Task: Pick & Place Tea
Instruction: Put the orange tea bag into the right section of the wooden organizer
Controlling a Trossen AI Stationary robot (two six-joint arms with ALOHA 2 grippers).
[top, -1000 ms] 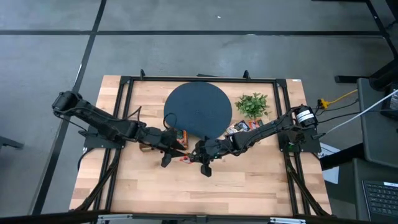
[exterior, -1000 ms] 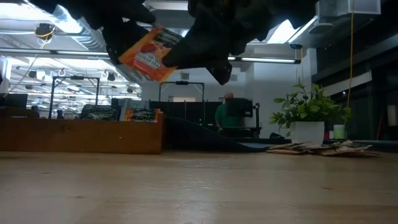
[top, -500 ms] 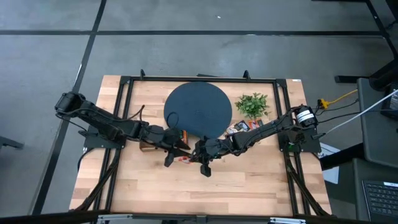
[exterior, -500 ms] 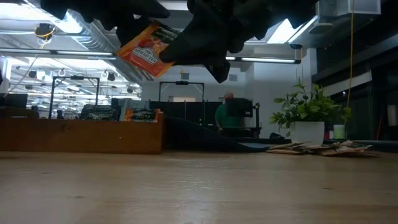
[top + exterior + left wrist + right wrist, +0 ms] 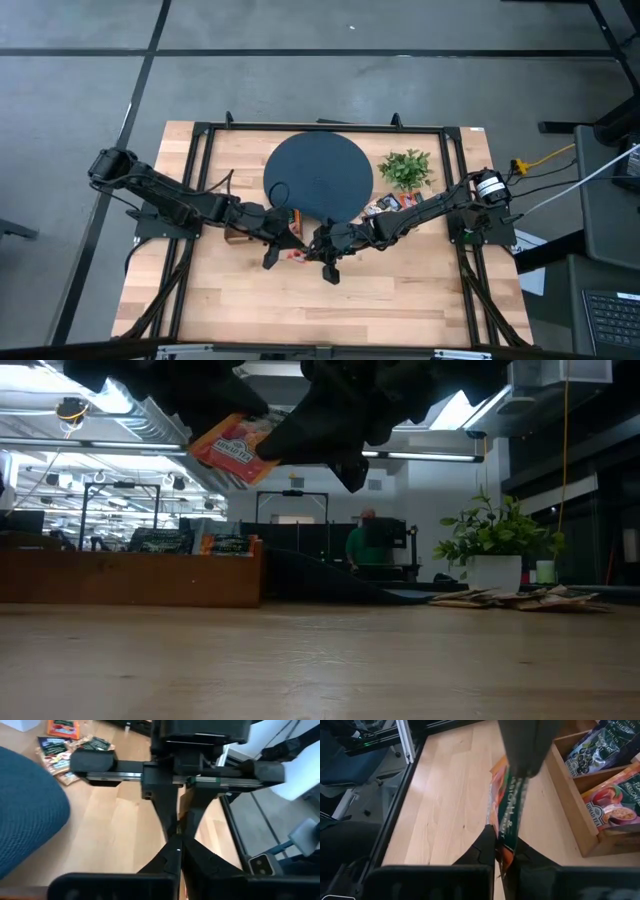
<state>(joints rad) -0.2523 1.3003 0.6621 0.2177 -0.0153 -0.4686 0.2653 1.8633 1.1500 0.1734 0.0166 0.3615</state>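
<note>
One orange-red tea sachet hangs in the air above the table's middle, between my two grippers. My left gripper comes from the table's left and is shut on it. My right gripper comes from the right and is also shut on it. In the right wrist view the sachet shows edge-on between both pairs of fingers. Several more sachets lie loose on the table beside the round dark disc. Others stand in a wooden box. My left gripper pinches the sachet's left end between its two fingers, reaching in from the table's left and slanting down. The sachet is clear of the table and tilted. My right gripper pinches the sachet's opposite end between its two fingers, reaching in from the table's right and slanting down. The sachet stands on edge in the hold, its printed face toward the table's near side.
The wooden box stands left of the disc, behind my left gripper. A small green plant in a white pot stands at the far right. Bare wood stretches along the near side. A person stands in the room far behind the table.
My left gripper has shut on the sachet's left end while my right gripper has kept its hold. The sachet has tipped slightly and stays clear of the table.
</note>
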